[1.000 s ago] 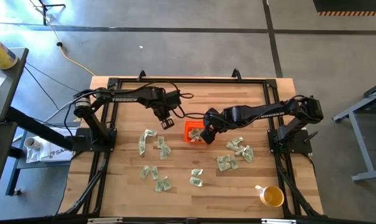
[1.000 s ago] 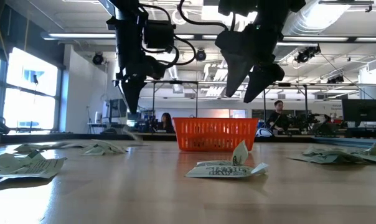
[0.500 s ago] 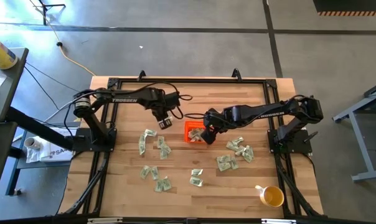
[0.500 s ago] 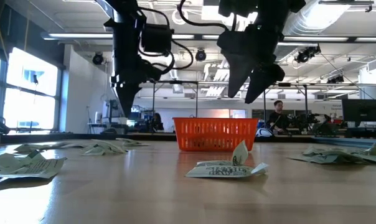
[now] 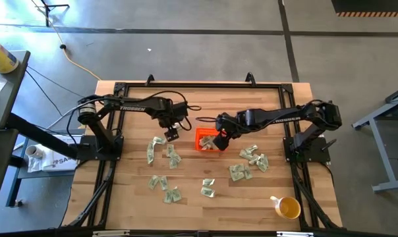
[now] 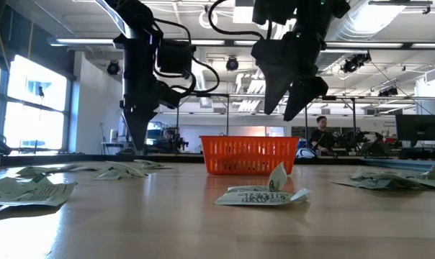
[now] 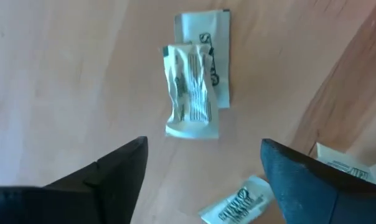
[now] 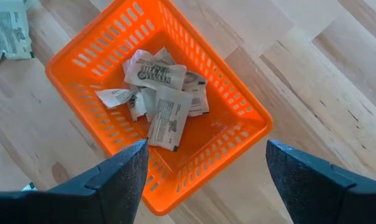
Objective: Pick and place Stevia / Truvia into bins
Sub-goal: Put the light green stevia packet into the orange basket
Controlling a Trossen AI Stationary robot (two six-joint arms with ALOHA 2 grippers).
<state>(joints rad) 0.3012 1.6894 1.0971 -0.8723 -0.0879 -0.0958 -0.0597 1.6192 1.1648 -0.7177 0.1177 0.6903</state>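
I was between packets: my left gripper (image 7: 203, 165) hung over two overlapping packets (image 7: 194, 93) on the tabletop (image 7: 63, 74), fingers spread wide and empty. Next I needed to drop and pinch one. My right gripper (image 8: 206, 168) (also wide, holding nothing) hovered above the orange bin (image 8: 250, 118), several packets inside.

Wooden slatted table (image 5: 205, 105) carries an orange bin (image 5: 206, 139) near its centre — sweetener packets lie inside it. Loose packets (image 5: 163, 187) lie scattered across the near half, left and right of the bin — a yellow cup (image 5: 288, 208) stands at the near right corner.
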